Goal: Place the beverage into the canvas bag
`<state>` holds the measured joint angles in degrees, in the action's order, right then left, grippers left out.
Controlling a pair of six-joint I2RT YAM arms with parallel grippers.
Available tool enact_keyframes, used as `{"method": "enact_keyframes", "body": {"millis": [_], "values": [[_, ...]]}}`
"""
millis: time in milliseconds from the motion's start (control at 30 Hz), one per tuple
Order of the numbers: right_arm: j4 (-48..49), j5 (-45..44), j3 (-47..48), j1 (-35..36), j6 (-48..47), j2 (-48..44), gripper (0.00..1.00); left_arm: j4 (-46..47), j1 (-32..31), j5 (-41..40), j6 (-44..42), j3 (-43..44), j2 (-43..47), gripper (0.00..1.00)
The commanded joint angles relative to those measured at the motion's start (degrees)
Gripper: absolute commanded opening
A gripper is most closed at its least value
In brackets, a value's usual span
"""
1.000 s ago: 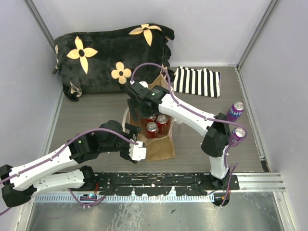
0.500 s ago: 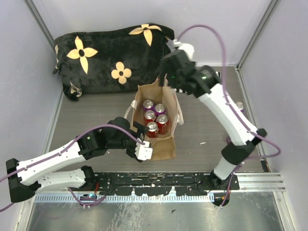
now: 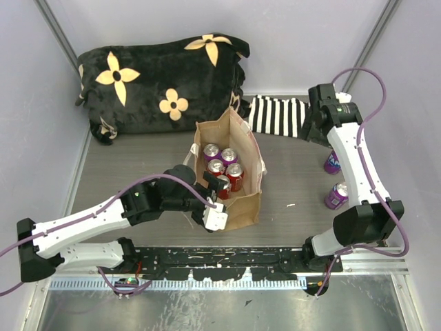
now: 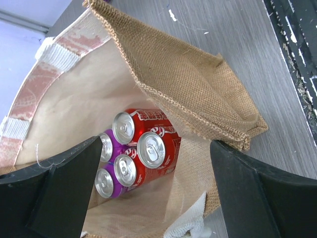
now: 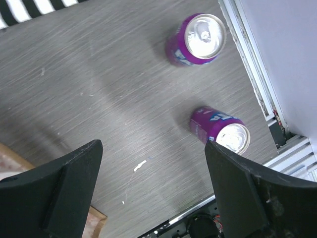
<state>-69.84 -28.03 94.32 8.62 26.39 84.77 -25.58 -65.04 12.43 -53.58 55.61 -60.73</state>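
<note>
Right gripper (image 5: 152, 145) hangs spread and empty over the two purple cans (image 5: 198, 37) standing on the counter (image 5: 99, 74) near its right edge, well apart from the canvas bag (image 3: 241, 205), likely lining up a pick; left gripper (image 4: 156, 144), also spread and grasping nothing, sits at the bag's near rim, seemingly to steady its mouth. Boxy tan jute with cream handles (image 4: 55, 55), the bag stands mid-counter, its loaded cans (image 4: 136, 153) red and purple

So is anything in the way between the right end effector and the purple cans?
No, nothing visible. The right end effector hangs open over bare table, and the far can and near can stand clear below it.
</note>
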Motion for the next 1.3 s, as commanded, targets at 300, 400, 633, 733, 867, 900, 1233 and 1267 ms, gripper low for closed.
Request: {"method": "enact_keyframes", "body": {"millis": [300, 400, 633, 733, 867, 900, 1233, 1267], "values": [[8.75, 10.00, -3.84, -18.22, -8.04, 2.12, 0.94, 2.82, -2.85, 2.94, 0.31, 1.08, -0.27, 0.98], [9.66, 13.73, -4.04, -22.40, -9.49, 4.79, 0.95, 2.86, -3.06, 3.09, 0.42, 0.99, -0.40, 0.98], [9.95, 21.41, -0.98, -28.03, -11.41, 11.74, 0.97, 3.08, -3.17, 3.26, 0.41, 0.57, -0.27, 0.98], [10.50, 23.39, 0.38, -29.15, -11.56, 14.10, 0.97, 3.28, -3.22, 3.25, 0.53, 0.38, -0.27, 0.98], [10.84, 26.12, 2.07, -29.81, -11.46, 17.66, 0.97, 3.36, -3.17, 3.04, 0.66, 0.20, -0.28, 0.98], [10.92, 26.13, 2.31, -29.95, -11.53, 18.43, 0.96, 3.43, -3.21, 2.98, 0.67, 0.15, -0.19, 0.98], [13.24, 24.47, 0.08, -30.59, -11.84, 22.74, 0.81, 3.22, -3.26, 2.08, 0.62, 0.02, -0.03, 0.98], [13.32, 24.36, -0.19, -30.56, -11.95, 22.94, 0.79, 3.17, -3.30, 2.01, 0.59, 0.06, -0.01, 0.98]]}}
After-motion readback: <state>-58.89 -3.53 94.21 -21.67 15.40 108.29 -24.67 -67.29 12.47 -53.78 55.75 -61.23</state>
